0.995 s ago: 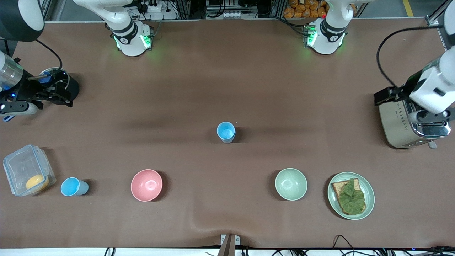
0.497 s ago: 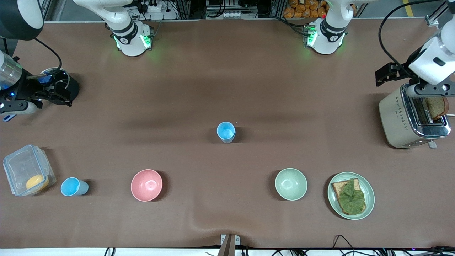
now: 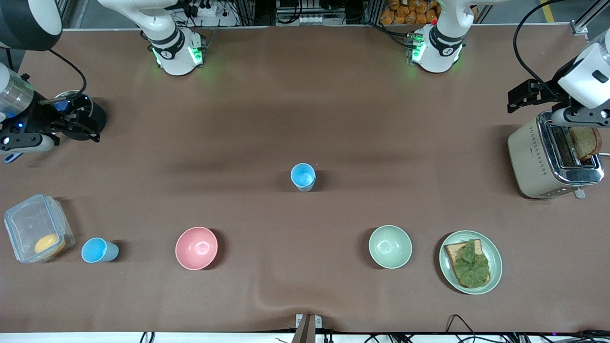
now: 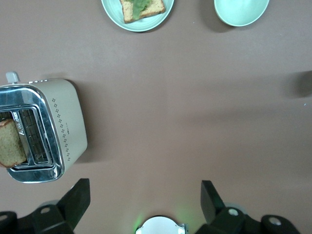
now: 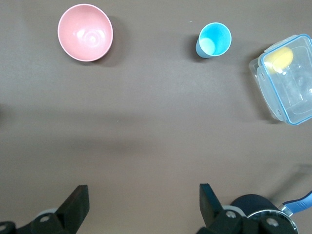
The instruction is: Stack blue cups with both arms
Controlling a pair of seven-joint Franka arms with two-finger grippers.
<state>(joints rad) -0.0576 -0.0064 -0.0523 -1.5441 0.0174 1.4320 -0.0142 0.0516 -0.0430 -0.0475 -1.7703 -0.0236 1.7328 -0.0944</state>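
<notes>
Two light-blue cups stand upright and apart. One blue cup (image 3: 303, 177) is at the table's middle. The other blue cup (image 3: 99, 250) (image 5: 213, 40) stands nearer the front camera, toward the right arm's end, between a clear box and a pink bowl. My left gripper (image 3: 578, 119) (image 4: 144, 195) hangs open and empty over the toaster's edge nearest the bases. My right gripper (image 3: 24, 142) (image 5: 144, 197) hangs open and empty over bare table at the right arm's end, well clear of both cups.
A pink bowl (image 3: 196, 247) (image 5: 85, 32) and pale green bowl (image 3: 390, 246) (image 4: 241, 9) sit in the near row. A plate (image 3: 495, 267) holds toast with lettuce. A toaster (image 3: 529, 157) (image 4: 68, 126) holds a bread slice (image 4: 10, 144). Clear box (image 3: 33, 224) (image 5: 292, 97). Black pot (image 3: 90, 114).
My left gripper has lifted off the toaster and moved toward the bases, uncovering the bread slice in the slot. The right gripper has barely shifted. Both cups stay put.
</notes>
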